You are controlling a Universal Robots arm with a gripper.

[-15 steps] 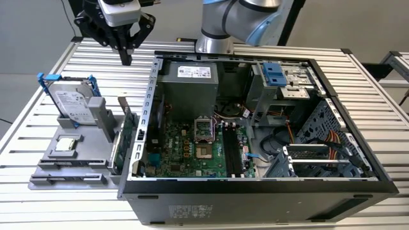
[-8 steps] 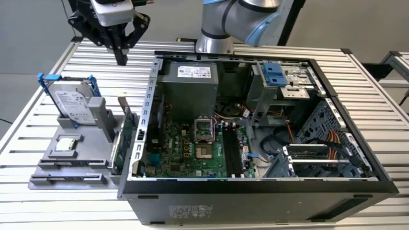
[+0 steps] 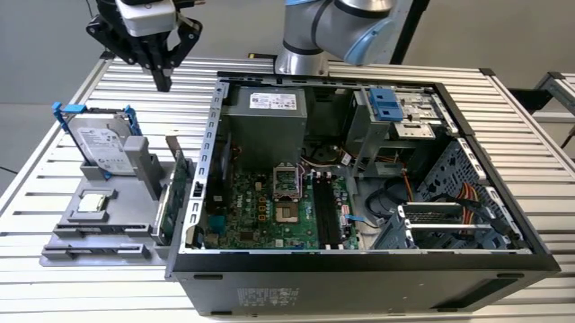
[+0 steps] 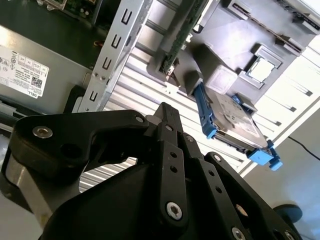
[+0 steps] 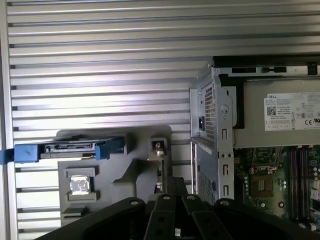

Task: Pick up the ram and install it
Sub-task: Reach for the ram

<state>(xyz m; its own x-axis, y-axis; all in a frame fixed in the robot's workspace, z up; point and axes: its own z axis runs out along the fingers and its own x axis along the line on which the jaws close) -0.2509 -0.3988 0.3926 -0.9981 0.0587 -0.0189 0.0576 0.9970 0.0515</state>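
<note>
Worktop: slatted aluminium worktop [image 3: 99, 296], carrying everything below.
Case: open black computer case [image 3: 359, 266], lying on its side across the middle and the exterior view's right.
Arm: grey-and-blue robot arm [image 3: 332, 27], rising behind the case.
Motherboard: green motherboard [image 3: 260, 215] on the case floor.
Holder: grey plastic parts holder [image 3: 130, 219], just beside the case on the exterior view's left.
Hard drive: silver hard drive [image 3: 99, 145] in a blue-cornered caddy, upright at the holder's far end.
Expansion card: dark green expansion card [image 3: 180, 185], on edge along the holder's case side.
Gripper: black gripper [image 3: 163, 82], high above the worktop beyond the hard drive, well apart from the holder; fingers [image 4: 167, 130] pressed together, nothing between them.
Memory slots: black memory slots [image 3: 328, 215] beside the processor socket, apparently bare; nothing installed.
Ram: not in the fingers, not in the slots; too small to place for certain, likeliest the thin dark strip [image 3: 94, 252] in the holder's front groove. Pick-up and seating both judged not yet done.
</note>
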